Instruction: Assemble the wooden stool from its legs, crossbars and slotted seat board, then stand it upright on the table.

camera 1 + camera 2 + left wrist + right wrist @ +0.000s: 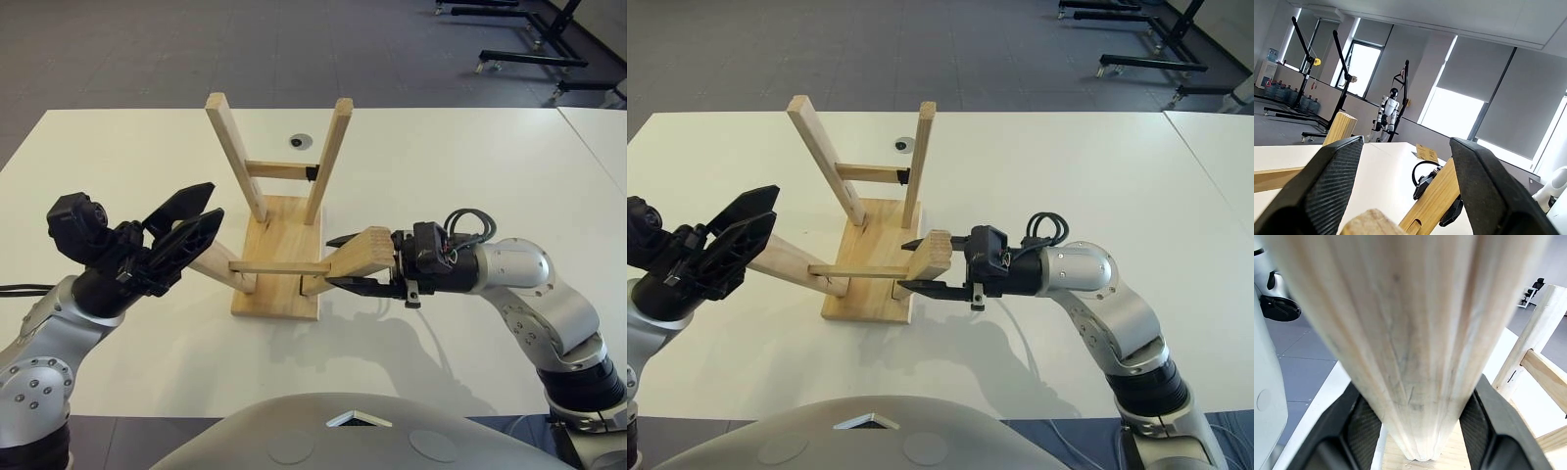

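Leg (364,253) gripped by my right tool (333,261), left tool (214,200) wide; I'd press it squarely into the seat board (284,299).

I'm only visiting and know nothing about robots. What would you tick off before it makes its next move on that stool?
1. Right gripper clamped on near right leg: ok, shut on it.
2. Left gripper holding near left leg: not ok, it is open, with the leg's end between its fingers.
3. Near crossbar spanning both near legs: ok.
4. Far legs standing in the seat board: ok.
5. Near legs fully seated in their slots: cannot tell.
6. Stool upright: not ok, the seat board lies flat on the table, legs up.
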Controlling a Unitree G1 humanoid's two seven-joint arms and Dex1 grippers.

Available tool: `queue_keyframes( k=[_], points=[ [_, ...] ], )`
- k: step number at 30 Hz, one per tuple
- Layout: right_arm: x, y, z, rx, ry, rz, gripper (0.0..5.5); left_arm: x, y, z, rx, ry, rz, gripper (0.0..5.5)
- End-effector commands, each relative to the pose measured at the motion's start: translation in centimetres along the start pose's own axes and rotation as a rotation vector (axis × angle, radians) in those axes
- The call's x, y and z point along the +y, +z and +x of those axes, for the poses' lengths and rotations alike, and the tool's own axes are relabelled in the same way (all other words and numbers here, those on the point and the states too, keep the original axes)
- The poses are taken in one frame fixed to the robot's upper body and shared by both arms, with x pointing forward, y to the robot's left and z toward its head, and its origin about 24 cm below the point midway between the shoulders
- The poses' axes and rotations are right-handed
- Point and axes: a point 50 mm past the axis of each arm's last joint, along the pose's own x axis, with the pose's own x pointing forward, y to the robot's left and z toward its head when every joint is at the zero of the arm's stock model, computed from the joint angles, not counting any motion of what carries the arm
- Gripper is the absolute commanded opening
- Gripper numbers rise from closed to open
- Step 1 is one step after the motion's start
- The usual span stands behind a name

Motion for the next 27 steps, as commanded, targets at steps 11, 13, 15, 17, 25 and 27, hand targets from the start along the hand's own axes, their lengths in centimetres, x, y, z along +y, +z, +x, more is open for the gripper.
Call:
queue_keyframes(
  k=[11,13,15,17,25,27],
  points=[
    [-0.1,-0.5,1.0,0.069,0.05,0.018,2.05,-0.3,-1.4,2.6,0.036,-0.124,-0.034,3.21],
    [-0.1,-0.4,1.1,0.079,0.06,0.023,2.05,-0.4,-1.6,3.0,0.035,-0.14,-0.04,3.21],
    [-0.2,-0.4,1.2,0.089,0.07,0.024,2.05,-0.4,-1.9,3.2,0.031,-0.147,-0.045,3.21],
    [-0.4,-0.4,1.3,0.095,0.079,0.024,2.05,-0.4,-2.2,3.5,0.025,-0.153,-0.051,3.21],
    [-1.3,-0.6,1.3,0.119,0.129,0.011,2.05,-0.4,-3.4,4.1,-0.013,-0.145,-0.065,3.21],
    [-1.6,-0.3,1.2,0.121,0.138,0.0,2.05,-0.2,-3.8,4.2,-0.021,-0.136,-0.069,3.21]
  ],
)
